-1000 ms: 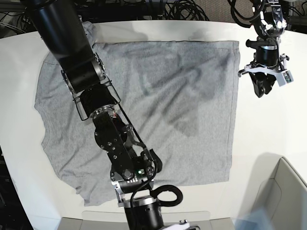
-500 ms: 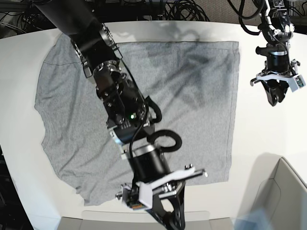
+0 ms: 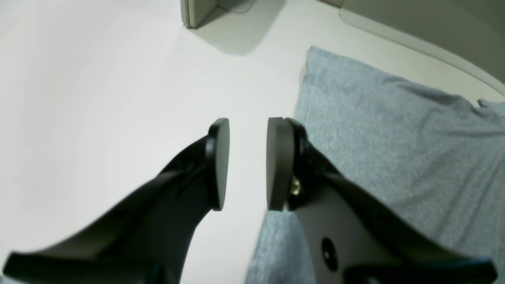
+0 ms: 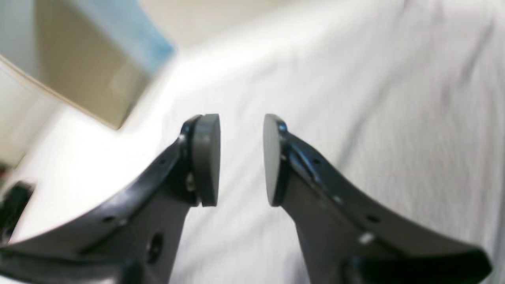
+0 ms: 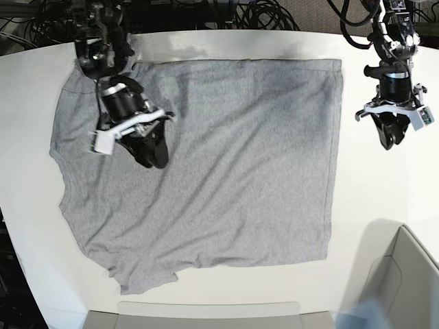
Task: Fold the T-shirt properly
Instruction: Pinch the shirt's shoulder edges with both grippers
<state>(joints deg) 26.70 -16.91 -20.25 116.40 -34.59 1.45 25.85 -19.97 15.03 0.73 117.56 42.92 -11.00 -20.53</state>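
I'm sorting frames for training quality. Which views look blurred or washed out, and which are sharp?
Right wrist view: overexposed, the T-shirt bleached near white and blurred. Left wrist view: gripper fairly crisp, cloth weave soft. Base view: sharp and evenly lit, faint arm shadows on the cloth, edges curved by the lens.

The right tool (image 4: pixel 240 159) hangs with its two pads apart and nothing between them, above blurred pale T-shirt (image 4: pixel 375 98) fabric; a tan box (image 4: pixel 90 75) sits upper left.

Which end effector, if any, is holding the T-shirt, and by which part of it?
Neither. The left end effector and right end effector are both open and empty, with only the right one above the T-shirt.
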